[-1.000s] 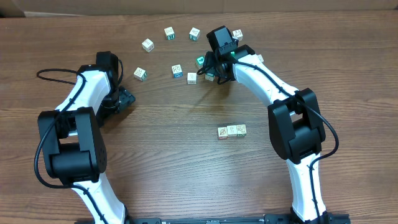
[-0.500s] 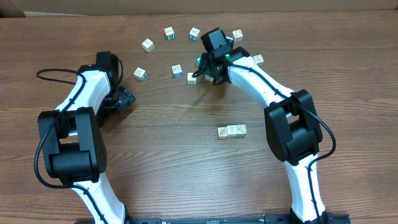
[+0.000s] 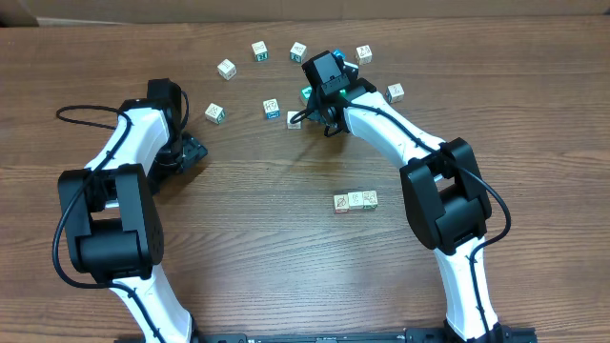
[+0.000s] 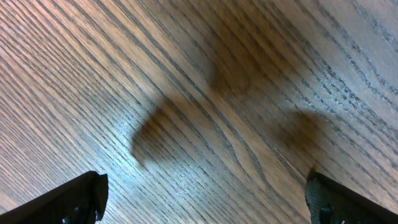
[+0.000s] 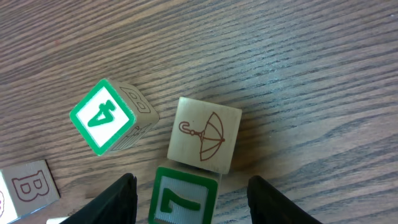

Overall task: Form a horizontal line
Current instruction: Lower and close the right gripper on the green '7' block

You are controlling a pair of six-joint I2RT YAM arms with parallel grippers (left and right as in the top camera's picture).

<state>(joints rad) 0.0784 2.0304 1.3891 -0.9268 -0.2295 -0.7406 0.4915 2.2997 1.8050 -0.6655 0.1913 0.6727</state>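
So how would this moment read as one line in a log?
left gripper: open, empty | right gripper: open, straddling green 7 cube | horizontal line: three cubes touching

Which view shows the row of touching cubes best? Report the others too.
Overhead: the row of cubes lies whole, unblocked. Left wrist shows only bare table; right wrist shows loose cubes, not the row.

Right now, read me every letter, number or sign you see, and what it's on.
"4", green, on the tilted green-framed cube.
"7", green, on the green-framed cube at the bottom edge.
"B", brown, on the corner cube.
Umbrella drawing, no text, on the middle cube.
Overhead, the cube row and scattered cubes are too small to read.
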